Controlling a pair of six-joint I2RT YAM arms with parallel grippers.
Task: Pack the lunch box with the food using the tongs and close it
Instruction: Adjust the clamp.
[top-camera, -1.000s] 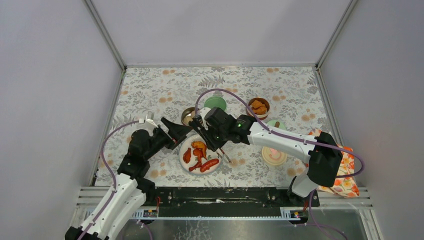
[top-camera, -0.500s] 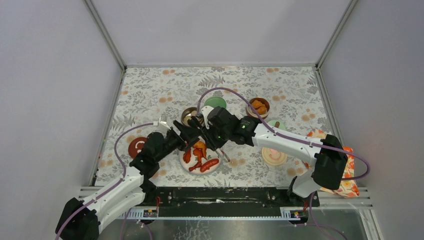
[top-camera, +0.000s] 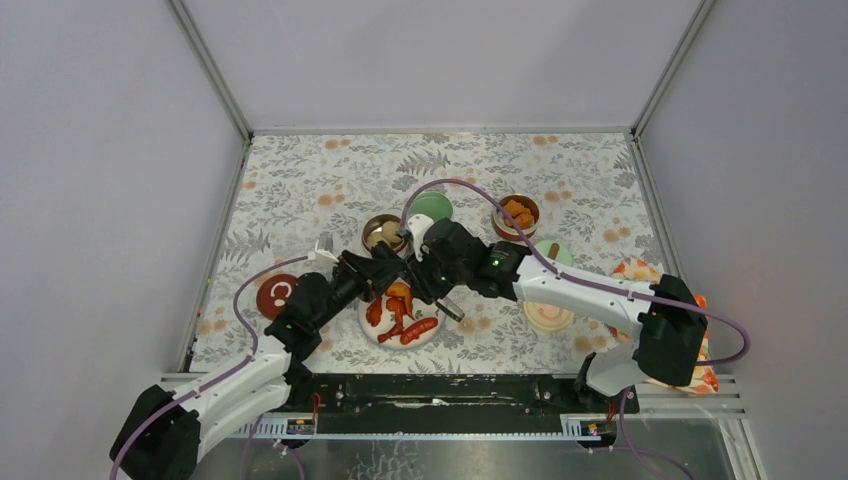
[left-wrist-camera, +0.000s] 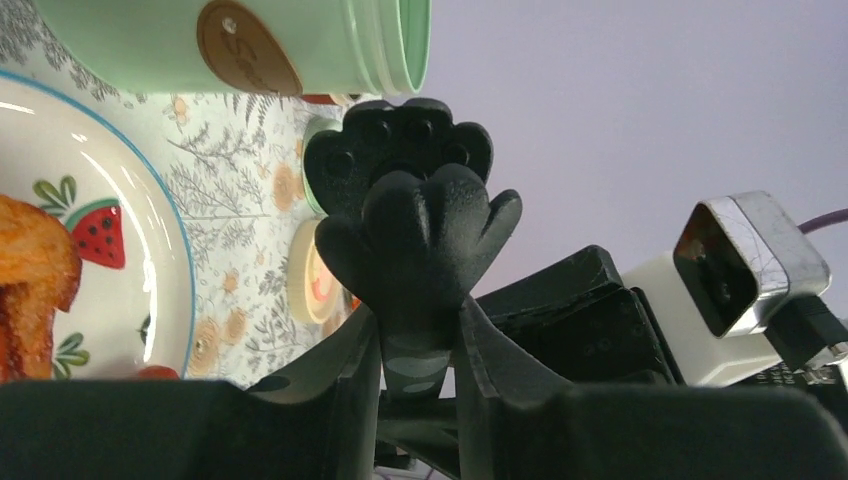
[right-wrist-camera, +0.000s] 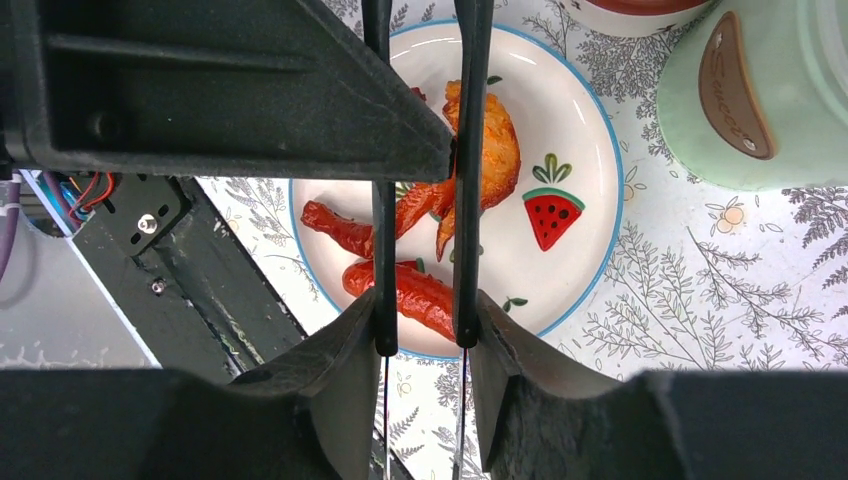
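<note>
My right gripper (right-wrist-camera: 425, 330) is shut on the slim dark tongs (right-wrist-camera: 470, 150), one arm against each finger, above the white plate (right-wrist-camera: 585, 170). On the plate lie a red sausage, red chicken pieces and an orange fried chunk (right-wrist-camera: 497, 150). My left gripper (left-wrist-camera: 420, 335) faces it, shut on the tongs' black paw-shaped end (left-wrist-camera: 415, 215). From above, both grippers (top-camera: 388, 270) (top-camera: 430, 283) meet over the plate's (top-camera: 368, 322) far edge. The mint-green jar (left-wrist-camera: 300, 40) stands just behind. One steel bowl (top-camera: 380, 232) is beside it; another (top-camera: 518, 212) holds fried chunks.
The green lid with a brown knob (top-camera: 553, 250) and the cream lid (top-camera: 548, 315) lie right of the plate. The dark-red lid (top-camera: 275, 295) lies left of it. A floral cloth (top-camera: 690, 365) sits at the near right corner. Grey walls enclose the table.
My left arm has swung right, over the plate's far edge, to the tongs, and its jaws have closed on them. The right gripper has kept its hold and stayed nearly in place.
</note>
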